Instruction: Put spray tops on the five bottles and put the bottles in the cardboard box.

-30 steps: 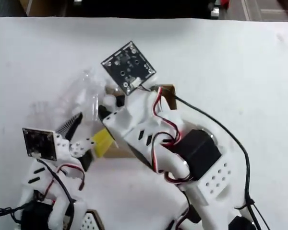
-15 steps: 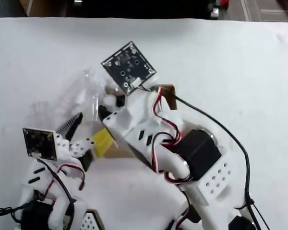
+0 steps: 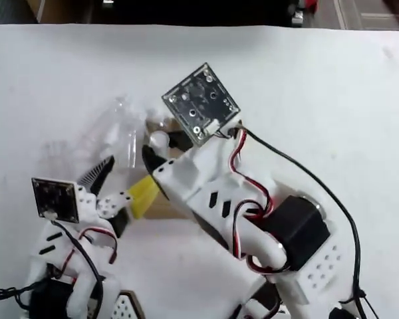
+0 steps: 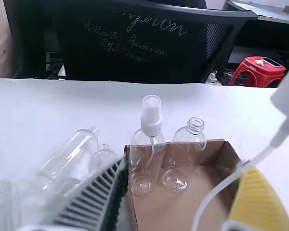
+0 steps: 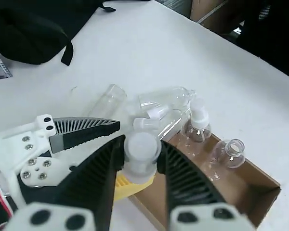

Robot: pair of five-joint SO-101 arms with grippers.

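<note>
The right gripper (image 5: 141,144) is clamping a white spray top (image 5: 142,158) by its head between its two black jaws. In the high view it is holding this top left of the frame's centre, just beyond the white body of its own arm. The top's thin tube (image 4: 231,185) is hanging down from the head and passing just beside the yellow finger (image 4: 257,202) of the left gripper (image 3: 133,171). That gripper is sitting in the lower left of the high view with its jaws spread wide and nothing between them, and its ribbed grey finger (image 4: 98,195) is pointing toward the loose bottles (image 3: 113,129). Just beyond both grippers the cardboard box (image 4: 229,156) is lying open on the white table (image 3: 319,80), mostly covered by the right arm in the high view. Inside it two clear bottles are standing upright side by side: a capped bottle (image 4: 147,159) already wearing a spray top, and an open-necked bottle (image 4: 185,154). Outside the box, toward the upper left of the high view, the loose bottles are resting on the table, among them a toppled bottle (image 4: 70,159) lying near the box wall.
</note>
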